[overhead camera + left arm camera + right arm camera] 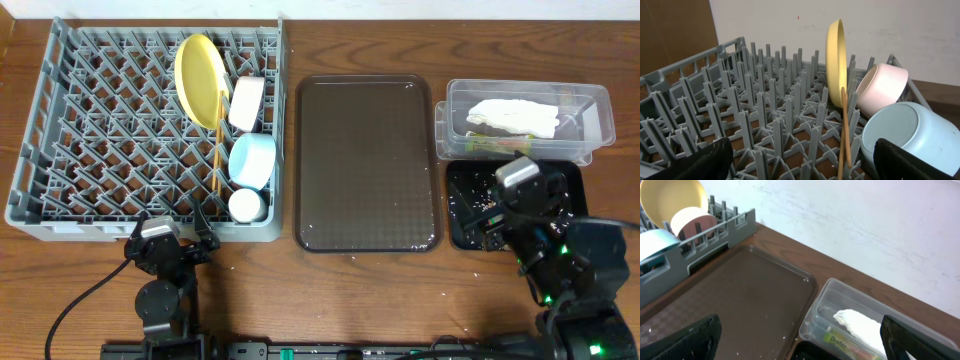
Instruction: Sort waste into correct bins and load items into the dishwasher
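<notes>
Grey plastic lattice forms the large square dish rack at the left of the wooden table; along its right side a round yellow plate is stood on edge, followed toward the near wall by a white bowl and a light blue bowl tipped on their sides and a small white cup; thin wooden chopsticks are laid just beside the bowls. A dark brown rectangular serving tray is seen in the middle. At the right, a crumpled white paper napkin and a green-and-yellow snack wrapper are contained in the clear rectangular plastic tub; whitish rice-like scraps are scattered in the glossy black rectangular tray just beside the tub. The left gripper is placed at the rack's near wall, its fingers spread wide with nothing grasped; the right gripper is held over the black tray, likewise spread wide and empty.
</notes>
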{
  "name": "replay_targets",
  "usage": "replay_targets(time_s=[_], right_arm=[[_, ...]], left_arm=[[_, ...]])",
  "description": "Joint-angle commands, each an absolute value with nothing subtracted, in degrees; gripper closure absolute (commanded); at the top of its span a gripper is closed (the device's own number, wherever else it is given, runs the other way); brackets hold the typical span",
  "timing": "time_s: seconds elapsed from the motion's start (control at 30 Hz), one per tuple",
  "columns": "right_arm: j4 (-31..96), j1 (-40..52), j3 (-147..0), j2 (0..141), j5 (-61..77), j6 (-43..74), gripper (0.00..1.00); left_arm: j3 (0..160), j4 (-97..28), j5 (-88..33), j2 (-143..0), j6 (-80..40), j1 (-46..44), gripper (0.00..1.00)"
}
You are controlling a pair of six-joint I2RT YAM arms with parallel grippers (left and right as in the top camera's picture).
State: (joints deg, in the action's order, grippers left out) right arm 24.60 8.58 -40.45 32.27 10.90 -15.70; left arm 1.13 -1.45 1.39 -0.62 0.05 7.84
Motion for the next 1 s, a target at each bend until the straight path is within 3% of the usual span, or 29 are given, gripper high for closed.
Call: replay_targets(time_s=[0.0,0.63,0.97], right_arm=[[22.8,8.0,-36.6,29.1,11.5,-16.4,0.01],[4.9,8.1,-11.7,11.2,14.5,-16.3,0.01],[2.7,8.1,-5.9,4.5,15.3,-16.4,0.01]], left_arm=[[0.2,-4.1,1.9,-0.3,0.6,8.2,0.1],[0.2,-4.1,1.9,-0.3,0.6,8.2,0.1],[0.2,-4.1,1.9,-0.3,0.6,8.2,0.1]])
